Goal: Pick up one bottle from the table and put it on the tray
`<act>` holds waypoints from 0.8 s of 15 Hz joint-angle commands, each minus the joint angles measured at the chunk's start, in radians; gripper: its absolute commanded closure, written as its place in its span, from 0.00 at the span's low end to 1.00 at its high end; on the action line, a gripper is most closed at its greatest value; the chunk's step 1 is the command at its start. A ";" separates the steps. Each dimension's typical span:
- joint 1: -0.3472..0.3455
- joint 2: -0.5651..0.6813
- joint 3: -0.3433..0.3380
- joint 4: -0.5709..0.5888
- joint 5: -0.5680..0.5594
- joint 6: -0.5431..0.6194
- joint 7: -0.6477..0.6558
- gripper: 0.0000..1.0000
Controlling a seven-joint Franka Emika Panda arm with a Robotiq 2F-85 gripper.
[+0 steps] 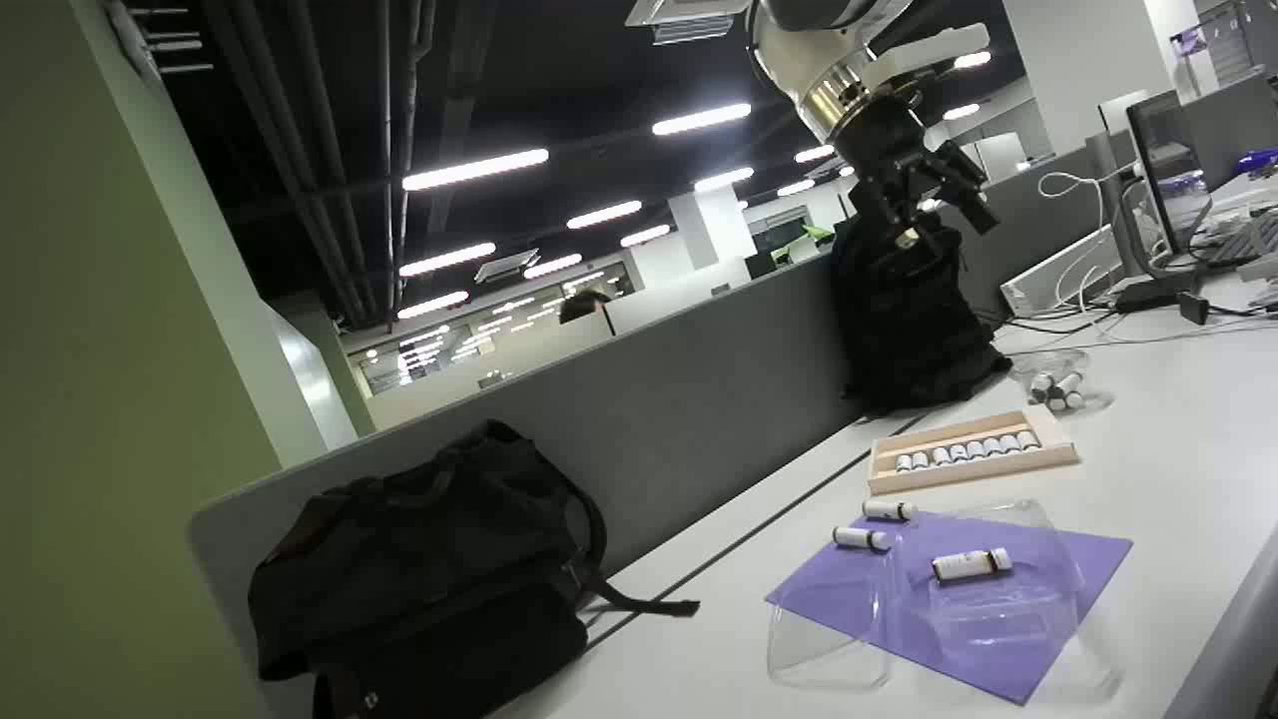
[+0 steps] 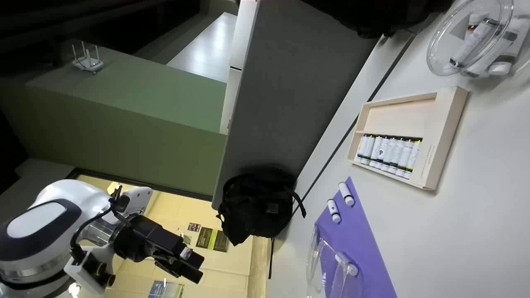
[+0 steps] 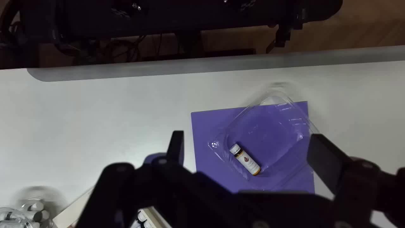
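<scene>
I saw ceiling lights (image 1: pixel 702 119) glaring behind the gripper (image 1: pixel 947 228); in the wrist view, its fingers (image 3: pixel 177 148) were near-black, the table (image 3: pixel 150 128) shining alongside.

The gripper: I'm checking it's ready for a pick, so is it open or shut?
Open: in the wrist view the gripper has its fingers wide apart, with the purple mat visible between them.

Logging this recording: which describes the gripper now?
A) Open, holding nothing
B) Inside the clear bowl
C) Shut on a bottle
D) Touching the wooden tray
A: the wrist view shows the gripper with its fingers spread wide; the bottle framed between them there lies well below it, over the purple mat, in an exterior view.
</scene>
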 commanded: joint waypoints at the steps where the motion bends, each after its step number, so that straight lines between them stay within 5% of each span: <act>1: 0.009 0.001 -0.009 0.001 -0.002 0.001 0.002 0.00; 9: 0.009 0.001 -0.009 0.001 -0.002 0.002 0.002 0.00; 12: -0.015 0.060 -0.024 0.032 -0.045 0.178 0.006 0.00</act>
